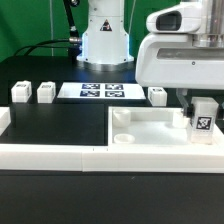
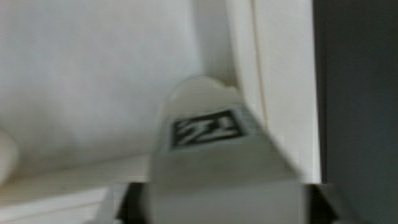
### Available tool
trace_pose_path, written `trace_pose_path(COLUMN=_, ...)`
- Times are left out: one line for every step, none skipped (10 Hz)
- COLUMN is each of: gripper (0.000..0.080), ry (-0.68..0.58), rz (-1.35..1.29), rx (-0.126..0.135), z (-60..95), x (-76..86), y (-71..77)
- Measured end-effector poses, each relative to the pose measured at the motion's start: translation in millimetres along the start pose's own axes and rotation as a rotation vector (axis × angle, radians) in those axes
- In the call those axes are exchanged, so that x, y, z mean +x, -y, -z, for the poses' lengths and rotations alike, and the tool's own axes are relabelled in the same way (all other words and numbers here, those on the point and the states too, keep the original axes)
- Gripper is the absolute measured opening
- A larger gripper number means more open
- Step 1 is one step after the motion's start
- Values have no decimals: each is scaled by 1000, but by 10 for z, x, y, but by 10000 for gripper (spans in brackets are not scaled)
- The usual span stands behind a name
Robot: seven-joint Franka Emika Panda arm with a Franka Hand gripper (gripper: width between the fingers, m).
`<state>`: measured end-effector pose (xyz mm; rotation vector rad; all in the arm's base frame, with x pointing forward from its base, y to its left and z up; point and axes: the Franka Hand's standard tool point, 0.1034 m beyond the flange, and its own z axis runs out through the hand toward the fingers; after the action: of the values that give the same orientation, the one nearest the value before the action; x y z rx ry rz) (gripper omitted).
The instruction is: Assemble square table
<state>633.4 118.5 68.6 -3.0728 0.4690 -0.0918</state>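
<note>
Claw [image 1: 203, 108] grips small white tagged plastic block leg [image 1: 204, 126], and any tilt could jam it against raised-rim white square plastic slab [image 1: 150, 151] below.

surface: black table [image 1: 60, 125] | behind: green backdrop [image 1: 20, 20]

The tool [image 1: 203, 104] grips a tagged leg [image 1: 203, 122] at the slab [image 1: 150, 138] corner.

The tagged leg [image 2: 222, 175] is blurred in the wrist view, its tag [image 2: 208, 130] unreadable; the fingers [image 2: 128, 208] of the pincer [image 2: 224, 208] are cut off by that picture's edge
</note>
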Motion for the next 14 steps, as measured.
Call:
trace_pose_path(gripper=290, ry=0, rz=-84, rx=-1, z=1, x=4, y=-7)
trace_pose_path(gripper=290, ry=0, rz=-143, rx=-1, z=0, x=5, y=-11)
trace_pose_path(gripper=290, ry=0, rz=-224, rx=-2, z=-1, x=5, y=-14)
trace_pose_path(gripper=290, ry=4, rz=-410, rx=-11, z=1, x=3, y=-26)
trace_pose_path(gripper=290, ry=26, rz=-557, rx=-17, z=-1, x=2, y=-40)
trace_pose_path(gripper=290, ry=57, rz=-719, rx=-8, z=-4, x=26, y=-64)
trace_pose_path(gripper=290, ry=87, rz=-861, rx=-6, z=-1, x=41, y=-85)
trace_pose_path(gripper=291, ry=138, rz=-1038, rx=-3, z=11, x=51, y=-118)
trace_pose_path(gripper=291, ry=138, rz=-1056, rx=-6, z=2, x=40, y=-115)
trace_pose_path(gripper=291, ry=139, rz=-1144, rx=-12, z=3, x=33, y=-101)
trace_pose_path(gripper=291, ry=140, rz=-1210, rx=-17, z=4, x=32, y=-100)
trace_pose_path(gripper=291, ry=139, rz=-1294, rx=-24, z=2, x=25, y=-97)
trace_pose_path(gripper=291, ry=127, rz=-1426, rx=-31, z=2, x=15, y=-89)
trace_pose_path(gripper=291, ry=110, rz=-1501, rx=-26, z=2, x=4, y=-87)
